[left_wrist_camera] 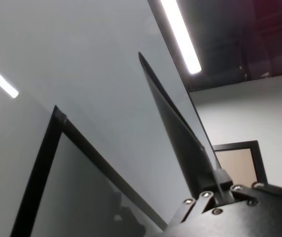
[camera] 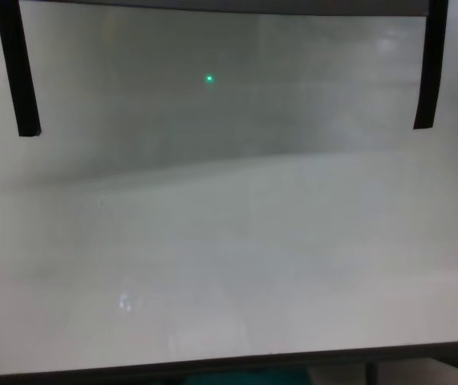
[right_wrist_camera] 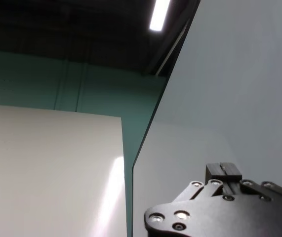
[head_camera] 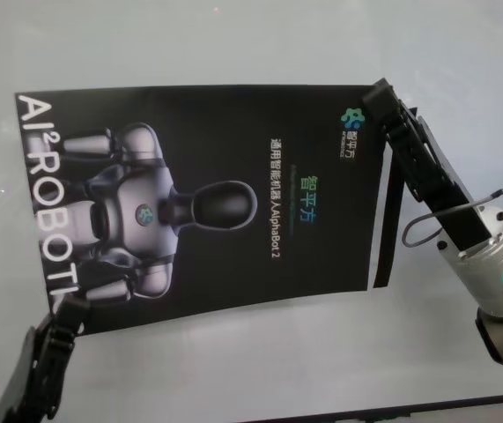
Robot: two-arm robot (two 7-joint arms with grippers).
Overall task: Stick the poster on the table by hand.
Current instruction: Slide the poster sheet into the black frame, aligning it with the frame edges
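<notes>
Right gripper (head_camera: 376,95) reaches up-left from the lower right, forearm angled diagonally, silver wrist with a green light lit and a wire loop beside it; its black fingers (right_wrist_camera: 223,170) are pressed together, closed at the tip. Left gripper (head_camera: 73,304) comes in from the lower left corner, arm angled up-right, only the dark jointed finger links showing. In the left wrist view its fingers (left_wrist_camera: 223,177) are pinched tight together, screw-jointed links spreading back from the closed tip.
</notes>
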